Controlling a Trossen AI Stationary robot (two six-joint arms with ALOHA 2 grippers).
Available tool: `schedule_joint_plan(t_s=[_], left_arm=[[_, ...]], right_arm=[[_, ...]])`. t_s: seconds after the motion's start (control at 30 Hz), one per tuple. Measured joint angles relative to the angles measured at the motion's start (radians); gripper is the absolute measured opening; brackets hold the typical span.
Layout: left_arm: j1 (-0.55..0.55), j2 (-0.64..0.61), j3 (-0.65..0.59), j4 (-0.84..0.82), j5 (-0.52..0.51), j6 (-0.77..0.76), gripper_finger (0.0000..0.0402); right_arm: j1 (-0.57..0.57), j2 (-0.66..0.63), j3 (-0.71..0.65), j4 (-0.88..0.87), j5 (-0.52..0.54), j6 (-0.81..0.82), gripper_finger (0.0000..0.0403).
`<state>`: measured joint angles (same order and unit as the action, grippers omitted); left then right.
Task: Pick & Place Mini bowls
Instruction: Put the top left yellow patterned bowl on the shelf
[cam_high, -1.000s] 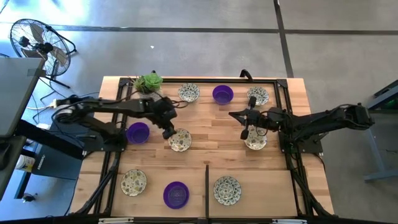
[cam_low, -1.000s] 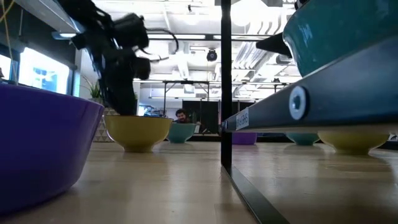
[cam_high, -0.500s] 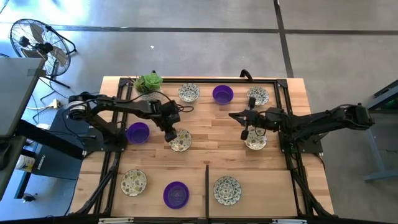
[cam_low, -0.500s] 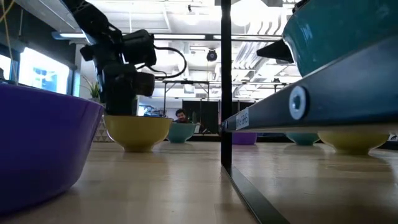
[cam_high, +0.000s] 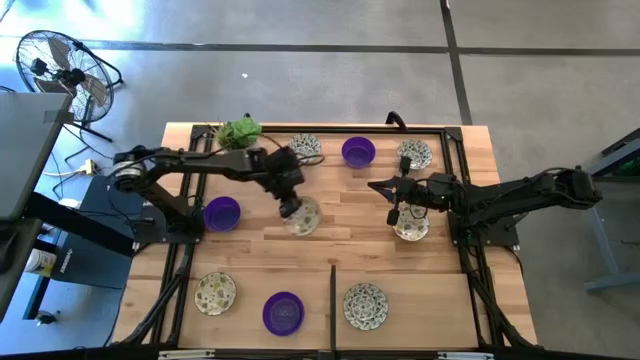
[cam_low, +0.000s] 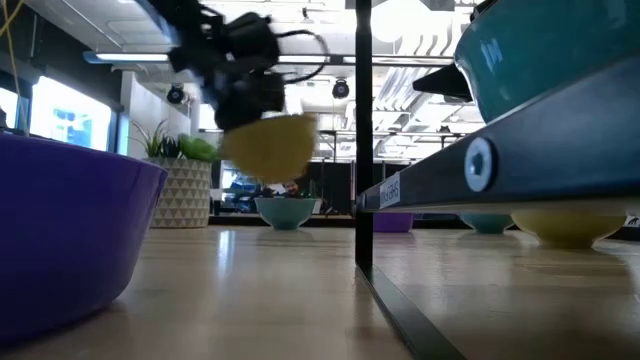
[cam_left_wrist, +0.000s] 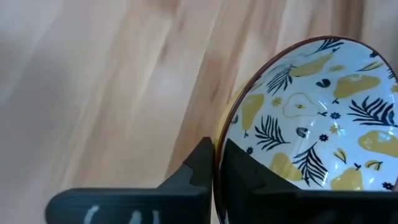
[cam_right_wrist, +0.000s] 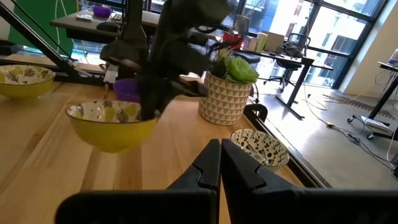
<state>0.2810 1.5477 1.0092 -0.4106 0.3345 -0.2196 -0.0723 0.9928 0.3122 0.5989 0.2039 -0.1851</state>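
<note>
Seen from above, a wooden table (cam_high: 330, 240) carries small round bowls, some glossy purple, some cream with a speckled leaf pattern; the left gripper (cam_high: 290, 207) is clamped on the rim of a yellow-sided patterned mini bowl (cam_high: 303, 216), lifted clear of the wood near the table's centre; the low view shows it hanging in the air, tilted; the right gripper (cam_high: 395, 213) waits with fingers closed and empty above another patterned bowl (cam_high: 412, 228) on the right side; judging by the scattered bowls, this placement is unfinished and most remain to be moved
</note>
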Motion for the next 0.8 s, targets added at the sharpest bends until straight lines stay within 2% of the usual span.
schedule_joint_plan(t_s=[0.4,0.63,0.8], left_arm=[[-0.031,0.345,0.33,0.012,-0.009,0.021,0.0011],[-0.047,0.45,0.401,0.021,0.001,0.014,0.0012],[-0.047,0.471,0.425,0.031,-0.021,0.005,0.0012]], right_arm=[[0.0,0.0,0.0,-0.007,0.022,-0.009,0.0],[0.001,0.0,0.0,-0.036,0.022,0.001,0.0],[0.001,0.0,0.0,-0.035,0.022,0.002,0.0]])
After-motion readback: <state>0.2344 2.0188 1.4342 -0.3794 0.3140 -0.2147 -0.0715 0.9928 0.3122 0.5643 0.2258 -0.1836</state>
